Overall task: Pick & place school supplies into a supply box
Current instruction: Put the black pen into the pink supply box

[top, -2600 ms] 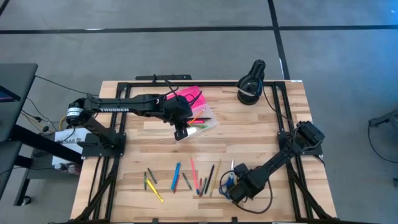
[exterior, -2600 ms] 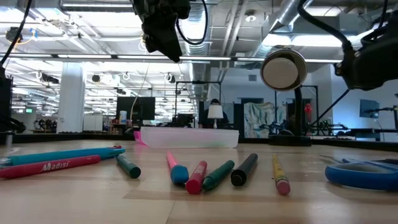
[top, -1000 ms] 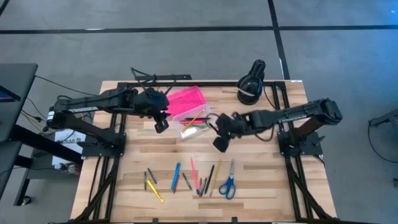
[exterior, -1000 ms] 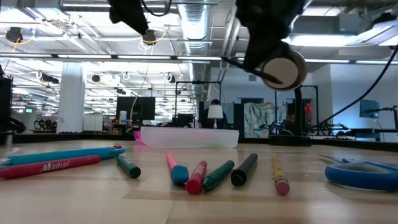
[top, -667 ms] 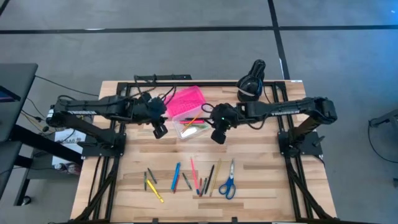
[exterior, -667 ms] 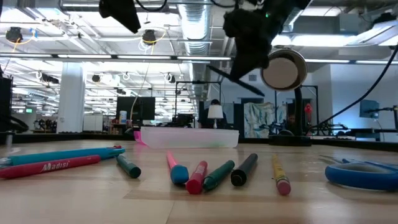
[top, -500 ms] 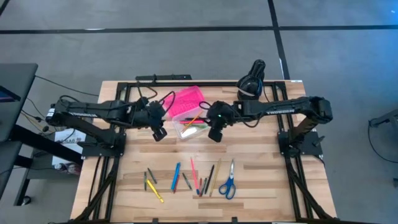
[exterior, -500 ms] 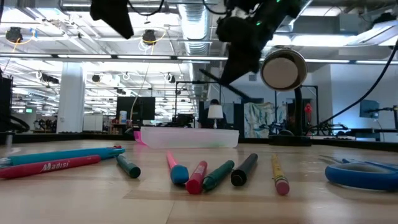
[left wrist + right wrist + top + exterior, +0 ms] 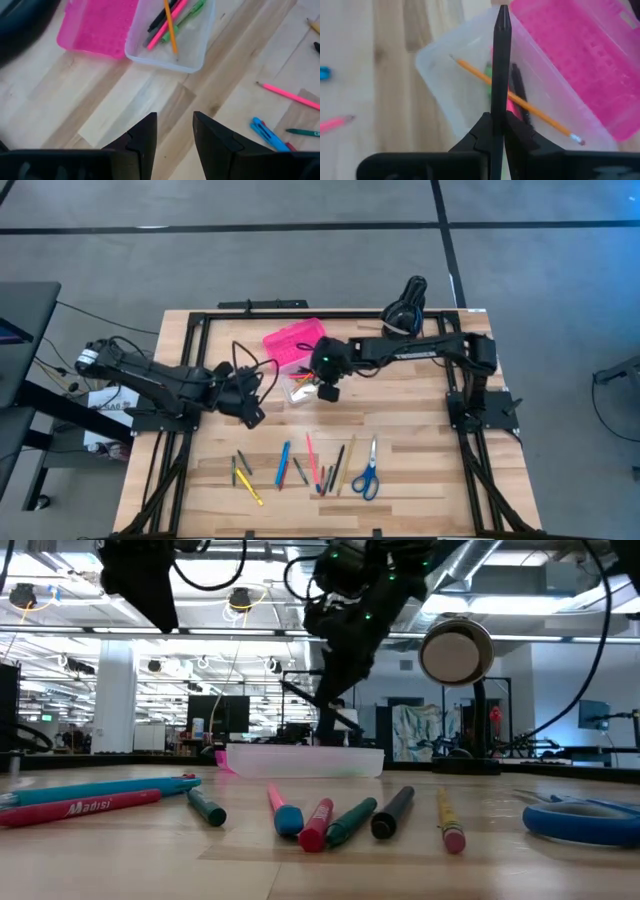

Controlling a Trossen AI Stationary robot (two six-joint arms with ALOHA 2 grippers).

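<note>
Nearest, a loose row of pens and pencils [image 9: 300,465] lies across the front of the table [image 9: 420,430], with the blue-handled scissors [image 9: 366,471] at the row's right end. Farther back on the left, the left gripper [image 9: 254,416] hangs over bare wood, its fingers [image 9: 142,137] a narrow gap apart and holding nothing. Beyond it, near the middle of the table, sits the supply box [image 9: 300,375]: its clear base [image 9: 455,95] holds an orange pencil [image 9: 515,102], a pink pen and a green one, and its pink lid [image 9: 292,343] lies open on the far side. The right gripper [image 9: 327,389] hovers right over the clear base, pinching a dark pen [image 9: 499,70]. At the far right edge stands a black round device [image 9: 402,320].
</note>
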